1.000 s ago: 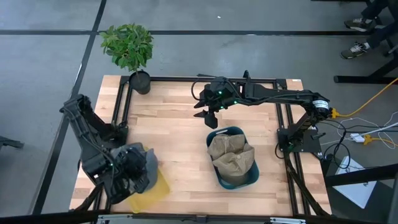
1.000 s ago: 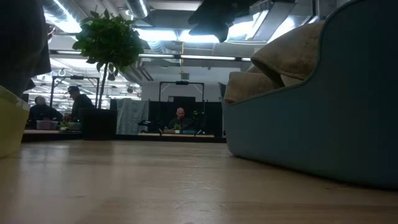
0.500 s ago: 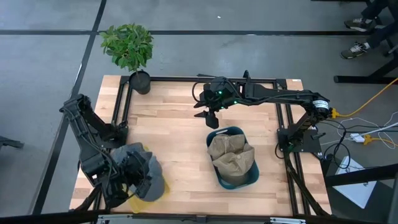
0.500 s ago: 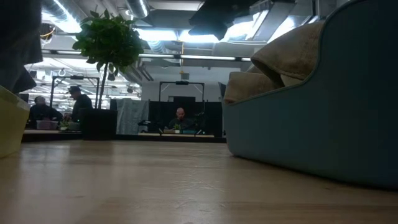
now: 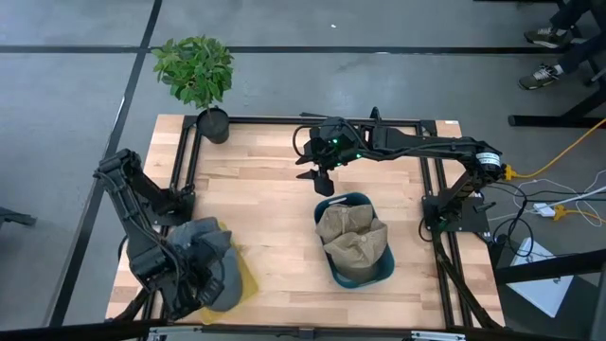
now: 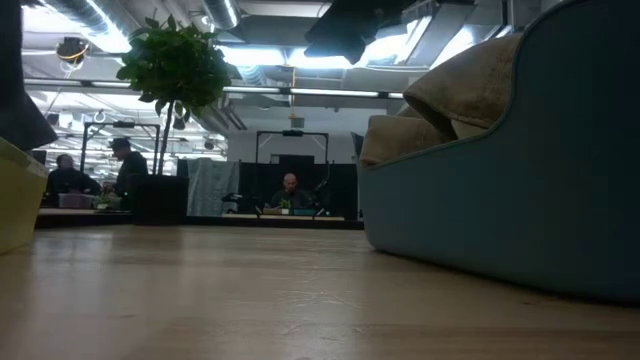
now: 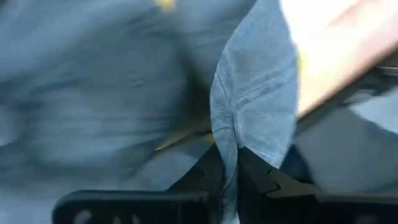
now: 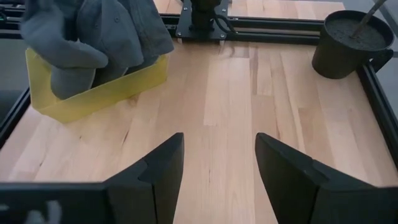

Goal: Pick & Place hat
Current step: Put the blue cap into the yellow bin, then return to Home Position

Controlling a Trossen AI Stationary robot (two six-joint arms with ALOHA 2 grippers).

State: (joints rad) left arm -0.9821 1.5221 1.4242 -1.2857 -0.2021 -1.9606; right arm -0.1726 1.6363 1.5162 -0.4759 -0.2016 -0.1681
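A grey-blue hat (image 5: pixel 202 248) hangs bunched over a yellow bin (image 5: pixel 244 281) at the table's near left corner. My left gripper (image 5: pixel 206 280) is above the bin and shut on the hat. The low view shows the hat (image 6: pixel 20 80) as a dark shape over the bin's wall (image 6: pixel 14 195). From the right wrist view, grey cloth (image 8: pixel 93 31) fills the bin (image 8: pixel 93 90). My right gripper (image 5: pixel 318 176) is open. It hovers over the table's far middle, just beyond a blue basket (image 5: pixel 355 270) that holds tan hats (image 5: pixel 352 235). My left gripper pinches a raised fold of the hat's cloth (image 7: pixel 231 134) between its two fingertips (image 7: pixel 258 174). The fold stands up between the fingers and the rest of the hat spreads beyond them. In the high view the hat hangs over the yellow bin; whether it rests in the bin I cannot tell.
A potted plant (image 5: pixel 197 74) stands at the far left corner, its dark pot (image 8: pixel 348 43) on the wood. The black frame rails (image 5: pixel 186 161) run along the table's edges. Bare wood (image 5: pixel 256 204) lies between bin and basket. People sit at desks in the room behind (image 6: pixel 290 190).
My left gripper, still shut on the hat, has shifted over the yellow bin toward the table's near edge. The hat has swung and bunched with it, and in the low view its dark shape has drawn back to the left. My right arm has kept still.
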